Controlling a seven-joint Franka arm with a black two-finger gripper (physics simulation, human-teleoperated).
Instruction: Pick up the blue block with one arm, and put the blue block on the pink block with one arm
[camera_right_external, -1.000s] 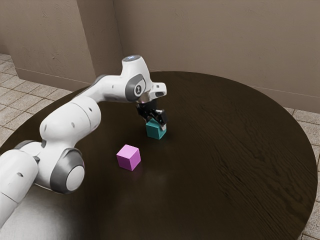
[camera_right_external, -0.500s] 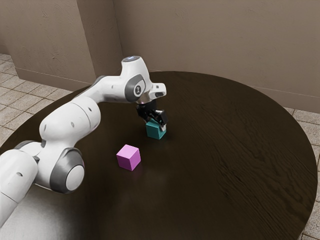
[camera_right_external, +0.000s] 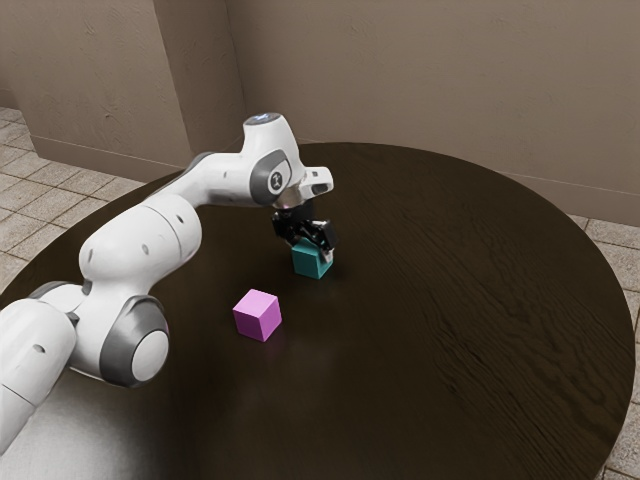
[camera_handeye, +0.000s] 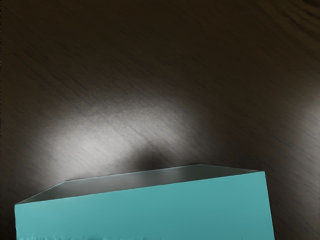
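A round dark table (camera_right_external: 480, 300) with two small cubes and my white arm reaching in from the exterior view's left.

The task is at an early stage, as I judge it. The blue block (camera_right_external: 311, 264) sits on the tabletop near the middle of the table. It is teal in colour. The pink block (camera_right_external: 257, 315) stands alone with nothing on top of it, nearer the camera and toward the exterior view's left of the blue one, apart from it. So the lift, the carry across and the setting down are all left to do.

My pincer (camera_right_external: 312, 250) points down directly over the blue block and is not yet pinching it, as far as the exterior view lets me read it. In the wrist view the blue block (camera_handeye: 145, 210) lies just under my hand, its top face and one side showing, with dark wood beyond it.
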